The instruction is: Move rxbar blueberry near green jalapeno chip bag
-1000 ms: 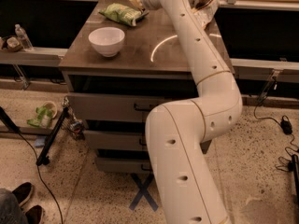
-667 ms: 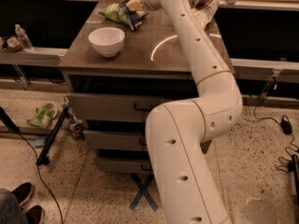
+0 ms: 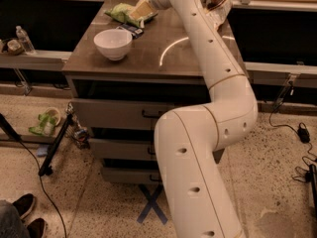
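Note:
The green jalapeno chip bag (image 3: pixel 118 12) lies crumpled at the far left of the table top. The rxbar blueberry (image 3: pixel 131 30), a small dark flat wrapper, lies on the table just in front of the bag and just behind the white bowl (image 3: pixel 113 43). My gripper (image 3: pixel 141 10) reaches in from the right at the end of the long white arm (image 3: pixel 208 48). It hovers over the right end of the green bag, just above and behind the bar.
A tan-and-white chip bag (image 3: pixel 219 4) sits at the far right of the wooden table (image 3: pixel 168 58), partly behind the arm. Drawers are below the table top. A water bottle (image 3: pixel 25 38) stands on a ledge to the left. A person's shoes (image 3: pixel 25 217) are at the bottom left.
The gripper has shifted slightly at the green bag's right end. The dark bar now shows on the table a little nearer the bowl.

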